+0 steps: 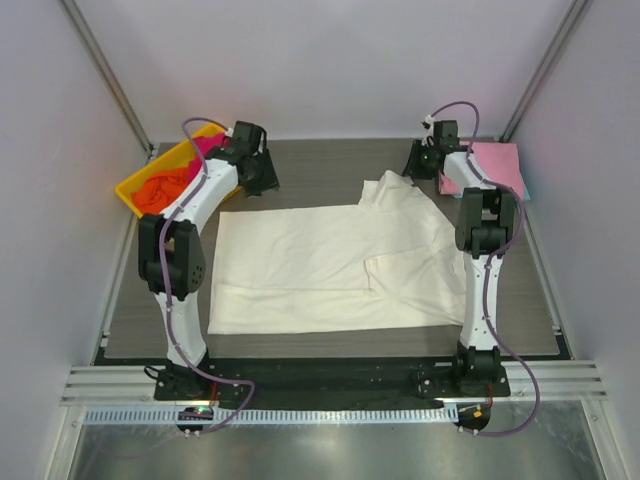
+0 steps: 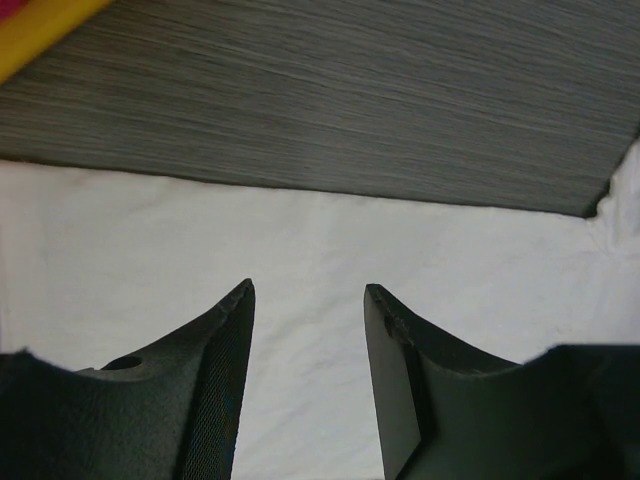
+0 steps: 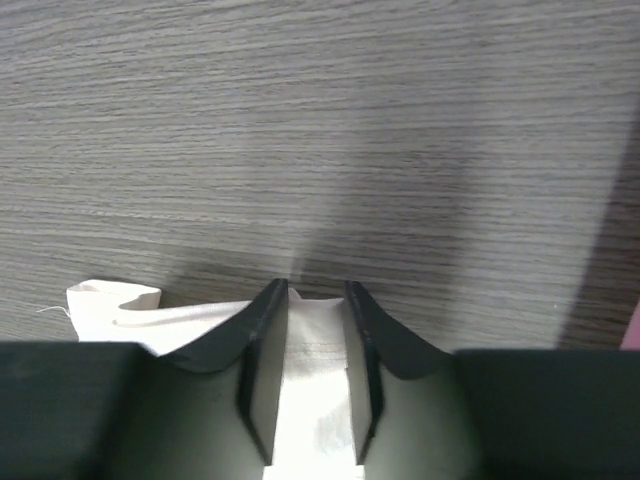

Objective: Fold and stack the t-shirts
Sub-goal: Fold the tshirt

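Note:
The cream-white t-shirt lies spread flat across the middle of the table. My left gripper hangs over its far left corner with the jaws open and empty; the left wrist view shows the open gripper above the white cloth. My right gripper is at the shirt's far right corner, which is pulled up toward it. In the right wrist view the gripper is closing on a stitched hem of the white cloth. A folded pink t-shirt lies on a teal one at the back right.
A yellow tray at the back left holds crumpled orange and magenta shirts. The dark wood-grain table ends at a metal rail near the arm bases. White walls enclose the sides and back.

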Motion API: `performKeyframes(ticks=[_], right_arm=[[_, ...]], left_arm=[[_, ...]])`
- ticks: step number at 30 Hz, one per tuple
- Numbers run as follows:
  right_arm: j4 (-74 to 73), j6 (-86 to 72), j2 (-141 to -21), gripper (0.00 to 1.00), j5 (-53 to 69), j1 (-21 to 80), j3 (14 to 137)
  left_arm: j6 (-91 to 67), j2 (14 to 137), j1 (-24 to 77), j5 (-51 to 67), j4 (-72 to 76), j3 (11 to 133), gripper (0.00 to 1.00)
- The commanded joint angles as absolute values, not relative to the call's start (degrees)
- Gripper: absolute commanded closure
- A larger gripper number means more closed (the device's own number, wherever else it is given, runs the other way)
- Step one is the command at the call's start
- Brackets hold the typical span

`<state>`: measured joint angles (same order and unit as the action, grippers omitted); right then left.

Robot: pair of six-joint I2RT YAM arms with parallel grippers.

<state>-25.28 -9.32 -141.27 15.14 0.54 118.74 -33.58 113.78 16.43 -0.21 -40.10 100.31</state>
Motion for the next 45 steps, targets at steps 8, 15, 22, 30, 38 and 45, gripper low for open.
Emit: performKeyframes(ticks=[8, 15, 22, 30, 38, 45], right_arm=[[-25.76, -8.0, -144.32, 0.99, 17.23, 1.05, 125.4], [-18.38, -9.4, -142.47, 0.99, 23.02, 2.11, 127.0], [-12.14, -9.58, -141.33, 0.99, 21.81, 2.46, 124.11], [-6.42, -8.88, -139.74, 0.99, 17.93, 3.43, 120.76], [-5.54, -7.91, -138.43, 0.99, 11.78, 3.43, 119.18], [-5.19, -8.52, -137.2, 0.99, 13.8, 3.34, 117.16]], left_arm=[[-24.18, 114.0, 14.94, -12.12, -47.37, 104.42, 0.51], [-22.32, 116.45, 14.59, -22.23, -50.01, 102.4, 0.52], [-18.03, 117.6, 13.1, -22.86, -46.33, 102.31, 0.54], [-5.46, 120.76, 12.92, -15.74, -39.99, 103.0, 0.54], [2.62, 122.08, 11.43, -8.28, -40.43, 103.45, 0.54], [7.82, 126.91, 10.81, -7.03, -43.86, 105.74, 0.56]])
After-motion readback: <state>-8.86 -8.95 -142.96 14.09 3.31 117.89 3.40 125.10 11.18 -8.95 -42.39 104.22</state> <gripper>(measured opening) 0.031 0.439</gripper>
